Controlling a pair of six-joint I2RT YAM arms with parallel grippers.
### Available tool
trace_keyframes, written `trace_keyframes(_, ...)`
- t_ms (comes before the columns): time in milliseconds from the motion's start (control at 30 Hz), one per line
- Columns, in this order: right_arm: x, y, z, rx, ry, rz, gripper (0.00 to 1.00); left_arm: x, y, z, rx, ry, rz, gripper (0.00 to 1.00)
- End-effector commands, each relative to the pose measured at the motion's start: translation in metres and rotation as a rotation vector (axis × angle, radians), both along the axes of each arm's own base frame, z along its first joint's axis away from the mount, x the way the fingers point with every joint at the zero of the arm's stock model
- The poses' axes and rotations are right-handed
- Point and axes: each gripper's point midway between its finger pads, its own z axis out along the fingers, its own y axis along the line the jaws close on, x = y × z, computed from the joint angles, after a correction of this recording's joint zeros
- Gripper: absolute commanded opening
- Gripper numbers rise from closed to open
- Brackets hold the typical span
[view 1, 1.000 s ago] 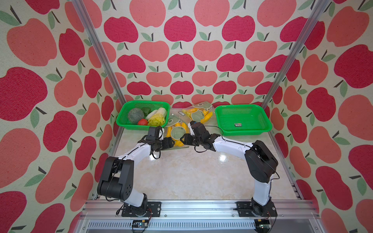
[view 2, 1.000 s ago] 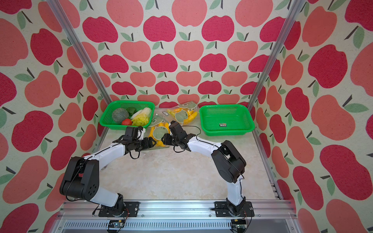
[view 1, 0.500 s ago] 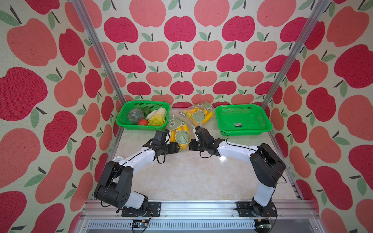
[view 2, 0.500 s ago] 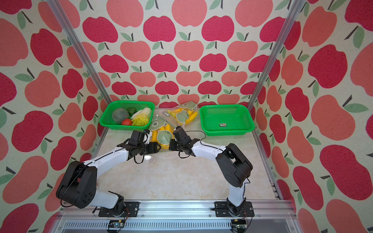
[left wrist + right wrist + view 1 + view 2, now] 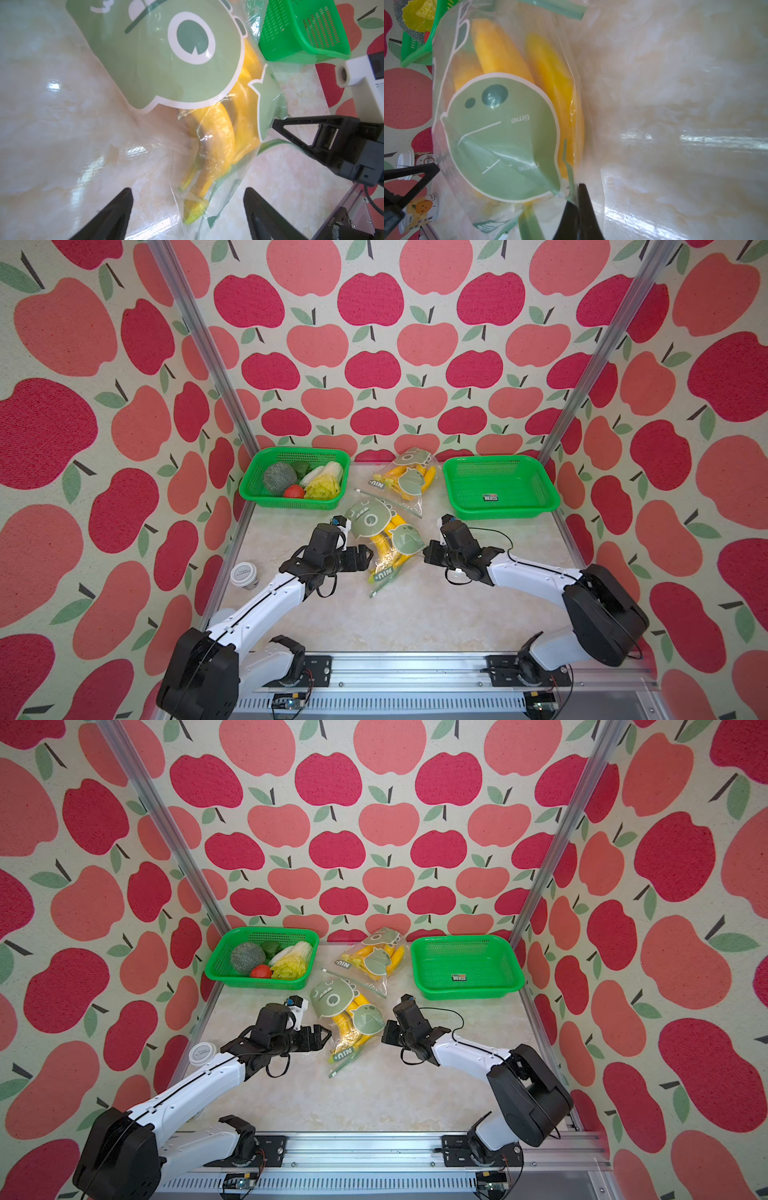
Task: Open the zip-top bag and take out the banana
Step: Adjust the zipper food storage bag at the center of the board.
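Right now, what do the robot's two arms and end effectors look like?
They match. The left arm and right arm have glossy white links between bulky black joint housings. Thin black cables loop loosely near each wrist. The left end effector and right end effector are black, with triangular open-frame fingers.

Two high top views down over the whole table (image 5: 415, 614); both wrist cameras close on one bag (image 5: 166, 62).
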Motion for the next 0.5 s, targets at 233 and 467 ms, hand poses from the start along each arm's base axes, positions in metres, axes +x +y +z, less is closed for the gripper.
trace_keyframes(233, -0.001, -0.002, 0.0, 0.023, 0.005, -0.03, 0.0, -0.036, -0.045, -0.048, -0.019, 0.152, -0.11, 0.7)
trace_keyframes(467, 0.003, -0.019, -0.002, -0.035, -0.006, -0.076, 0.0, -0.03, -0.053, -0.059, -0.005, 0.183, -0.107, 0.29)
